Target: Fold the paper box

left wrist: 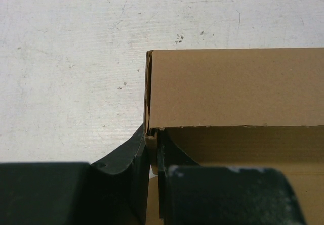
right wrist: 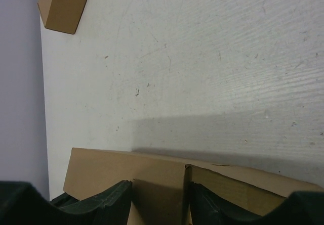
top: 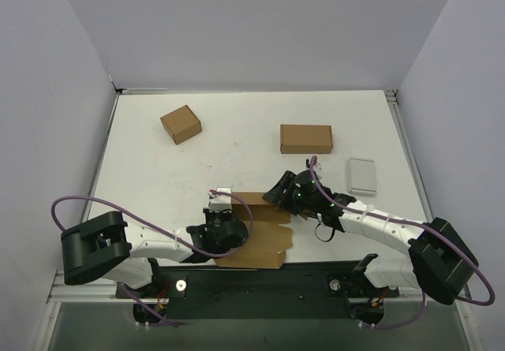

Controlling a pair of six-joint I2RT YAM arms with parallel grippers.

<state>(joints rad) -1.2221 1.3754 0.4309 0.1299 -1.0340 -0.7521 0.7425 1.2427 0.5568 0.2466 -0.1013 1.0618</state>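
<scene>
Your left hand [left wrist: 153, 149] clamped a corner wall of the paper box [left wrist: 233, 88]; your right hand [right wrist: 161, 194] stood half open astride another panel. The step required closing squarely.

R claw [right wrist: 158, 204] astride paper box [right wrist: 96, 172] flap
</scene>
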